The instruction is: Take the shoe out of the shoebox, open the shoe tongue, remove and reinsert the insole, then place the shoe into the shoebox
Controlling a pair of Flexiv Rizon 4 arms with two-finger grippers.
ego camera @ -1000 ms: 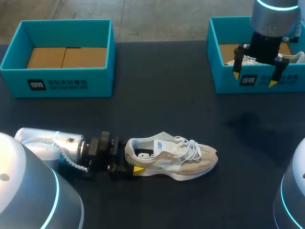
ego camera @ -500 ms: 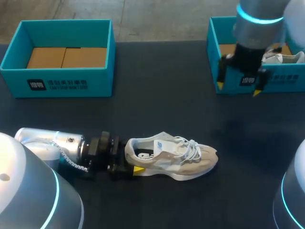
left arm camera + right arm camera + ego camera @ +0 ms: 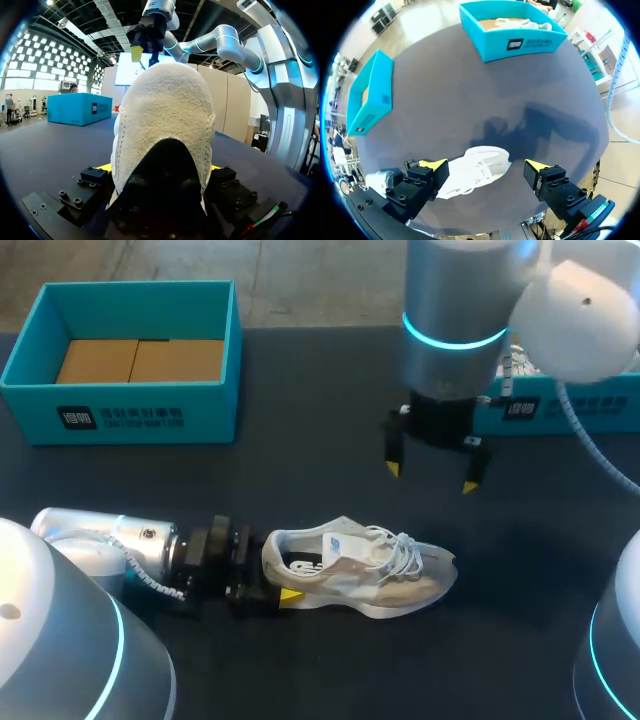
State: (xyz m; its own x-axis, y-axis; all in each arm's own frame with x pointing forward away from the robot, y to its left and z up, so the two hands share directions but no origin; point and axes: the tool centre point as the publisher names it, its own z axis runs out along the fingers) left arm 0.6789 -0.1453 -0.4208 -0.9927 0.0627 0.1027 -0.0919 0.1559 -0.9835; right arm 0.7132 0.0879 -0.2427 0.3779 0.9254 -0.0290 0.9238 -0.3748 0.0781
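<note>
Left gripper [image 3: 275,578] pinched the shoe [image 3: 365,570] by its heel on the table [image 3: 300,470], right gripper [image 3: 432,470] hung spread-fingered above, right arm [image 3: 460,300] hid much of right shoebox [image 3: 560,412], left shoebox [image 3: 120,415] well apart.

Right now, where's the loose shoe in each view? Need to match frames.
Head: shoe lies on the table, near the middle, its heel clamped in the left gripper.
Left wrist: the heel sits between that gripper's fingers.
Right wrist: shoe lies on the table below the open right gripper.
Shared landmark: teal shoebox holding a second shoe.
</note>
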